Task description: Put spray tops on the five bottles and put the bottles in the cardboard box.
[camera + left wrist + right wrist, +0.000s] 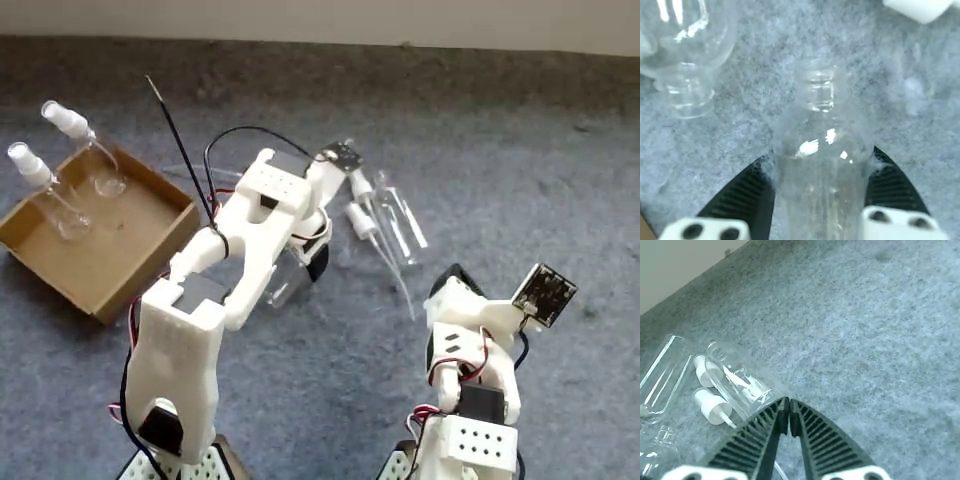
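Observation:
My left gripper [820, 160] is closing on a clear uncapped bottle [822, 150] lying on the grey carpet; in the high view the gripper [303, 262] sits mid-table with this bottle [285, 285] under it. A second open bottle [682, 55] lies close beside it. Two loose white spray tops [362, 222] [714, 407] and a clear bottle [400, 215] [735, 382] lie just beyond. Two capped bottles [60, 195] [100, 160] stand in the cardboard box [135, 265] at the left. My right gripper [789, 404] is shut and empty, low at the near right [455, 280].
Grey carpet [560, 180] covers the table, bare to the right of the loose parts. A black cable [185, 150] arcs from the left arm near the box's right wall.

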Tool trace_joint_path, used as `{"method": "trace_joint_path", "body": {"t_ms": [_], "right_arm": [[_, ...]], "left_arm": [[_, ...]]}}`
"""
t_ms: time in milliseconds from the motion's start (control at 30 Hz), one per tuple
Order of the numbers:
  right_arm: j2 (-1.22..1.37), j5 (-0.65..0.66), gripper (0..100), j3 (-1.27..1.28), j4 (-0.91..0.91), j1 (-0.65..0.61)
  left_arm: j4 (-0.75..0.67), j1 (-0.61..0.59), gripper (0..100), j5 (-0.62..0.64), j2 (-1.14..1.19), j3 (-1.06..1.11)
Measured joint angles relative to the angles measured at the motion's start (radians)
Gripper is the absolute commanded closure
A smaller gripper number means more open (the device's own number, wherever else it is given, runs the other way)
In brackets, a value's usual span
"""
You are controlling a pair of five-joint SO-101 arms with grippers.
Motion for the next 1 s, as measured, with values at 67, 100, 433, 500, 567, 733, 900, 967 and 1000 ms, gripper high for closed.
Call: {"method": "trace_joint_path", "body": {"t_ms": [67, 100, 433, 500, 567, 733, 900, 967, 1000], "right_arm": [[0.0, 0.0, 98.8, 0.0, 0.0, 0.0], [0.0, 0.0, 98.8, 0.0, 0.0, 0.0], [0.0, 0.0, 98.8, 0.0, 0.0, 0.0], [0.0, 0.0, 98.8, 0.0, 0.0, 0.0], [0.0, 0.0, 98.8, 0.0, 0.0, 0.0], [0.0, 0.0, 98.8, 0.0, 0.0, 0.0], [0.0, 0.0, 98.8, 0.0, 0.0, 0.0], [0.0, 0.0, 98.8, 0.0, 0.0, 0.0], [0.0, 0.0, 98.8, 0.0, 0.0, 0.0]], "left_arm": [[0.0, 0.0, 88, 0.0, 0.0, 0.0], [0.0, 0.0, 88, 0.0, 0.0, 0.0], [0.014, 0.0, 88, 0.0, -0.058, 0.0], [0.023, 0.005, 88, 0.0, -0.13, 0.0], [0.043, 0.012, 88, 0.0, -0.209, 0.0], [0.094, 0.06, 88, -0.002, -0.371, 0.0], [0.163, 0.063, 88, -0.002, -0.531, 0.0], [0.196, 0.06, 88, -0.002, -0.603, 0.0], [0.216, 0.06, 88, -0.002, -0.64, 0.0]]}}
